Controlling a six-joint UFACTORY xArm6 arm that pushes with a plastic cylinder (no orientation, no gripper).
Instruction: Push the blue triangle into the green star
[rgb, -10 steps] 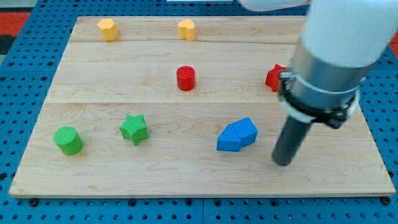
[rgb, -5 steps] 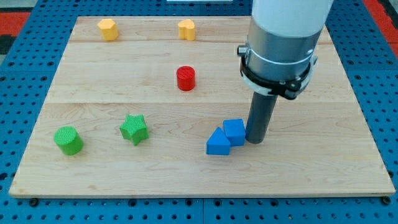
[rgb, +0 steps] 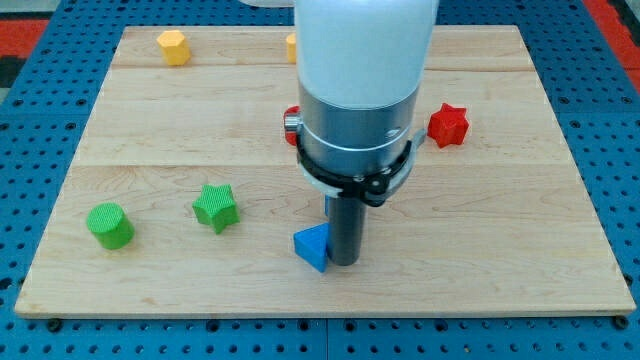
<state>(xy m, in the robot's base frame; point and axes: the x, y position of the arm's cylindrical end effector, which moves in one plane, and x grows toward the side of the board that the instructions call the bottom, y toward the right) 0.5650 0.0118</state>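
Observation:
The blue triangle (rgb: 312, 246) lies on the wooden board near the view's bottom centre. My tip (rgb: 343, 262) touches its right side. The green star (rgb: 216, 207) lies to the triangle's left and a little higher, about a hand's width away. A second blue block seen before is mostly hidden behind my rod.
A green cylinder (rgb: 110, 225) lies left of the star. A red star (rgb: 448, 124) is at the right. A red cylinder (rgb: 290, 123) is mostly hidden behind the arm. A yellow block (rgb: 173, 46) is at the top left, another yellow one (rgb: 291, 45) partly hidden.
My tip has swept leftward from the right side of the board, reached the blue blocks and pushed the blue triangle left. The other blue block has gone mostly out of sight.

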